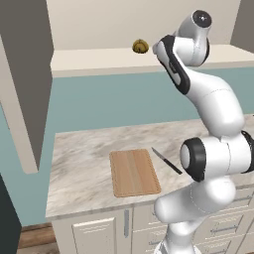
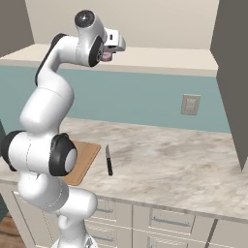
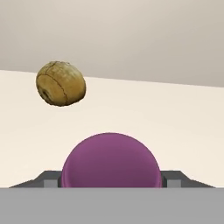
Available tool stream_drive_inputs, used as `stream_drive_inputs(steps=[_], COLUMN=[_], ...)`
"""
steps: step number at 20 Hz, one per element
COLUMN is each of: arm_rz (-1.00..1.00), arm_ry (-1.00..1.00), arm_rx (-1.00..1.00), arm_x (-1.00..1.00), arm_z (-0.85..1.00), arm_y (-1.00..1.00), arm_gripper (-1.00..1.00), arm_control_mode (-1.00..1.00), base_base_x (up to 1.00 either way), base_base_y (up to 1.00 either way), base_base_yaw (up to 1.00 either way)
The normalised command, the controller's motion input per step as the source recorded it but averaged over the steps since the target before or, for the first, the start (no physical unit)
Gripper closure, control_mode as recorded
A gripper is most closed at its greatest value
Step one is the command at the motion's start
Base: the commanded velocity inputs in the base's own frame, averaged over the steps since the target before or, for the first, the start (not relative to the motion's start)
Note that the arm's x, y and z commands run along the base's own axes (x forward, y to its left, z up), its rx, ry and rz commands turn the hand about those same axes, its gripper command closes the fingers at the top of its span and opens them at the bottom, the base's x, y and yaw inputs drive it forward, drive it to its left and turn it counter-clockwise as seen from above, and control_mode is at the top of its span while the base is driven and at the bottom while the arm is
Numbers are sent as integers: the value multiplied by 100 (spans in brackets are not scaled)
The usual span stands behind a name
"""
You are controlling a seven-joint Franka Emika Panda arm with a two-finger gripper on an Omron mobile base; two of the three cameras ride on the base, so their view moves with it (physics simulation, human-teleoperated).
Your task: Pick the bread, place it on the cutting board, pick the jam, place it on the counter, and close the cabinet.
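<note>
I have the tool up at the cabinet's inner shelf, and in the hand view the purple jam sits right between its two dark finger tips, one showing at each side of the jar. They flank it closely, but I cannot tell whether they are actually pressing on it or merely standing beside it. In the right base view a bit of pink shows just under the hand, at the shelf's front edge.

Beyond the jam, farther back on the same cream shelf and off to the left in the hand view, the bread rests apart from the jar, its dark crust lines facing me. The left base view shows that bun on the shelf just left of the arm's wrist.

The cabinet stands open, one beige door swung out at the left and another door at the right edge of the right base view.

Below, on the marbled counter, the cutting board lies bare near the front edge. A knife lies just right of it, not touching. A wall outlet sits on the teal backsplash.
</note>
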Motion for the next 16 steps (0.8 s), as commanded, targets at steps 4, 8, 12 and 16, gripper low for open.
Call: stream_drive_inputs(steps=[4, 8, 12, 16], arm_rz=[0, 0, 0, 0], arm_ry=[0, 0, 0, 0], arm_rx=[0, 0, 0, 0], arm_x=[-33, -61, -73, -76], arm_z=[5, 3, 2, -1], arm_y=[0, 0, 0, -2], arm_gripper=[100, 100, 100, 100], arm_control_mode=[-100, -100, -100, -100], base_base_x=[0, 0, 0, 0], base_base_y=[0, 0, 0, 0], base_base_yaw=[0, 0, 0, 0])
